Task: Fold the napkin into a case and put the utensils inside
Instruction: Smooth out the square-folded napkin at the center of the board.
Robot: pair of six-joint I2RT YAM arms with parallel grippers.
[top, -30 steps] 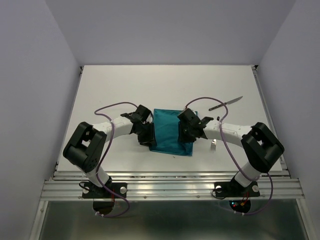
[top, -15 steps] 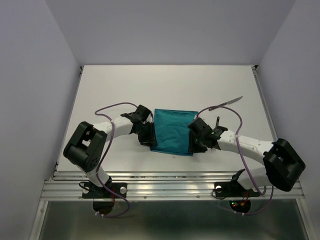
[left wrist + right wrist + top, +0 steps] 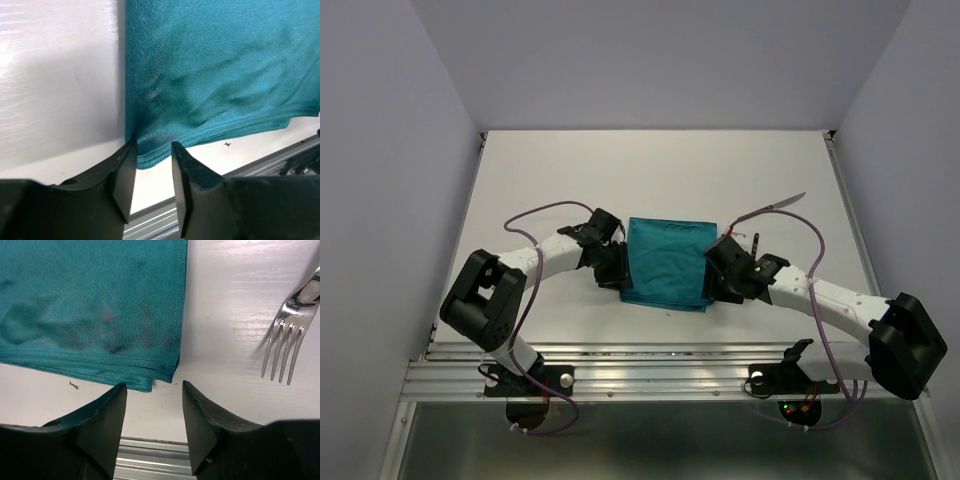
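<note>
While left claw [image 3: 150,150] straddled near-left corner of napkin [image 3: 215,75], cloth sat between jaws; could not tell whether pinched or only bracketed. Right claw [image 3: 152,390] released, jaws wide, nothing gripped, tips either side of near-right corner. Napkin lay folded in stacked layers, mid-bench toward near edge. Judged cloth light, soft, limp, likely to slide on smooth bench [image 3: 570,170] and unfold; best taken at corners, pinching all layers together. Fork [image 3: 286,335] lay just beside, toward right edge; knife [image 3: 782,204] farther, toward far-right corner.

Pale lilac walls [image 3: 380,150] enclose a white worktop [image 3: 650,170]. A metal rail [image 3: 660,378] runs along its near edge, evenly lit.
</note>
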